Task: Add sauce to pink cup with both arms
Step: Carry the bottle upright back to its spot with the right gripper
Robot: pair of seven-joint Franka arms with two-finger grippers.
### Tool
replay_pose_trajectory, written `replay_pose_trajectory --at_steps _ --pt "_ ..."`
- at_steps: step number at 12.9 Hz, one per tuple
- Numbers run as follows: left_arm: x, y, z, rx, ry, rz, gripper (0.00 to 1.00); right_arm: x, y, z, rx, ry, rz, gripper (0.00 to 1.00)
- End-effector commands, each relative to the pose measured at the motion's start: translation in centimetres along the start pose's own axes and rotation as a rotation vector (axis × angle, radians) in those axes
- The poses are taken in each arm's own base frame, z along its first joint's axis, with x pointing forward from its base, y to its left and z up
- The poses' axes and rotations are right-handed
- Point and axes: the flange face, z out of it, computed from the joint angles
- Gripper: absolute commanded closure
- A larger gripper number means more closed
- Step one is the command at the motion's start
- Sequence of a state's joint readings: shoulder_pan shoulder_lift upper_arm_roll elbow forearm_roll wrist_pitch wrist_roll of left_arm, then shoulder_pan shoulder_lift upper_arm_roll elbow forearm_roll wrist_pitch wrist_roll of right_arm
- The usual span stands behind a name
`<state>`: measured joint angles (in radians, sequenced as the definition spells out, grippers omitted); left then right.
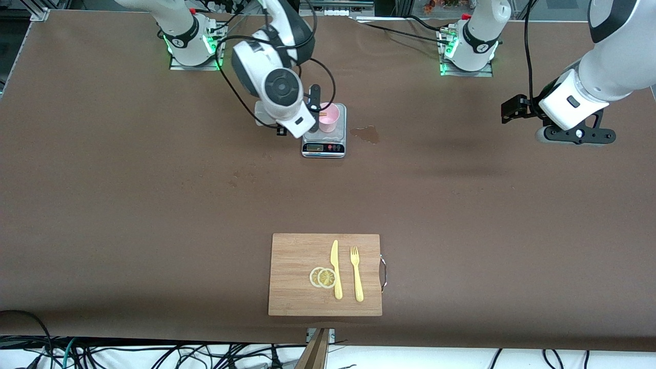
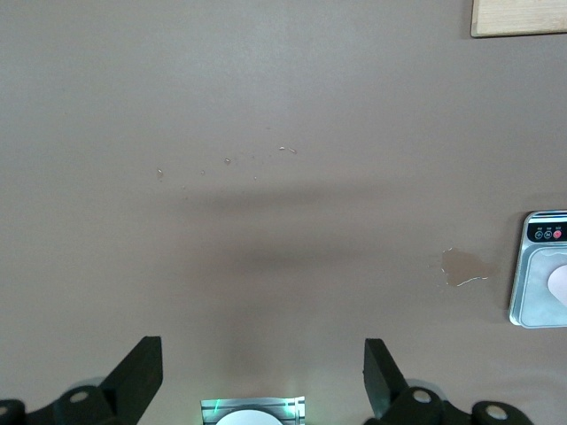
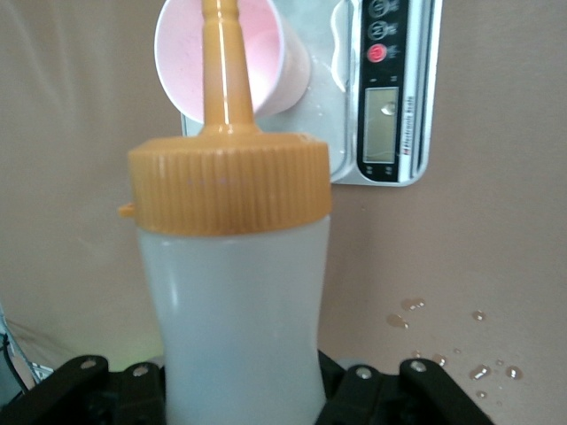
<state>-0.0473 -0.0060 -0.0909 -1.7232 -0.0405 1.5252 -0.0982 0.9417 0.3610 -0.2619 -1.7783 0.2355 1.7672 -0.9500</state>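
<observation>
I am holding the small translucent whitish squeeze bottle with the ribbed orange cap and long orange nozzle [image 3: 235, 292] in my right gripper [image 3: 239, 390], whose fingers are clamped on the bottle's lower body. The bottle is tipped so that its nozzle is reaching over the open mouth of the small pale pink plastic tumbler [image 3: 239, 62], which is standing on the flat grey kitchen scale with a dark display strip [image 3: 390, 97]. The scale is sitting toward the right arm's end of the brown table [image 1: 154, 205], close to the arm bases. Beside the scale, toward the left arm's end, a small wet patch [image 1: 366, 134] is lying on the table. My left gripper [image 2: 264, 372] is waiting in the air over bare table at the left arm's end, its fingers spread wide and gripping nothing. Much nearer the front camera, a rectangular bamboo cutting board [image 1: 297, 297] is carrying two lemon slices [image 1: 323, 277], a yellow plastic knife [image 1: 335, 269] and a yellow plastic fork [image 1: 356, 274].
</observation>
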Motion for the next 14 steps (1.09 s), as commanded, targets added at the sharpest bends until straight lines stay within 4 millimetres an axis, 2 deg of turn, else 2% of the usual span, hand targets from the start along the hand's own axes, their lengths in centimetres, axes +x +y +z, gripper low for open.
replay_pose_trajectory --at_steps 1,4,6,8,10,12,14 --pt "-0.4 -0.2 -0.6 -0.007 -0.002 -0.002 0.00 -4.6 1.7 -3.5 0.063 0.134 -0.018 0.94" --pt "-0.4 -0.1 -0.6 -0.008 -0.002 -0.005 0.00 -10.3 4.2 -6.1 0.097 0.301 -0.050 0.94" --pt "-0.5 0.3 -0.5 -0.007 -0.004 0.001 0.00 -14.9 6.0 -6.9 0.126 0.422 -0.095 0.94" --pt "-0.5 0.3 -0.6 -0.007 -0.002 0.001 0.00 -20.7 8.2 -7.1 0.143 0.537 -0.128 0.94" --pt "-0.5 0.3 -0.6 -0.007 -0.004 0.001 0.00 -26.5 10.1 -6.5 0.134 0.641 -0.193 0.94" --pt "-0.5 0.3 -0.6 -0.007 -0.004 -0.001 0.00 -32.3 11.9 -4.9 0.115 0.751 -0.253 0.94" --pt "-0.6 0.3 -0.3 -0.006 -0.013 0.004 0.00 -37.1 13.0 -2.2 0.104 0.856 -0.329 0.94"
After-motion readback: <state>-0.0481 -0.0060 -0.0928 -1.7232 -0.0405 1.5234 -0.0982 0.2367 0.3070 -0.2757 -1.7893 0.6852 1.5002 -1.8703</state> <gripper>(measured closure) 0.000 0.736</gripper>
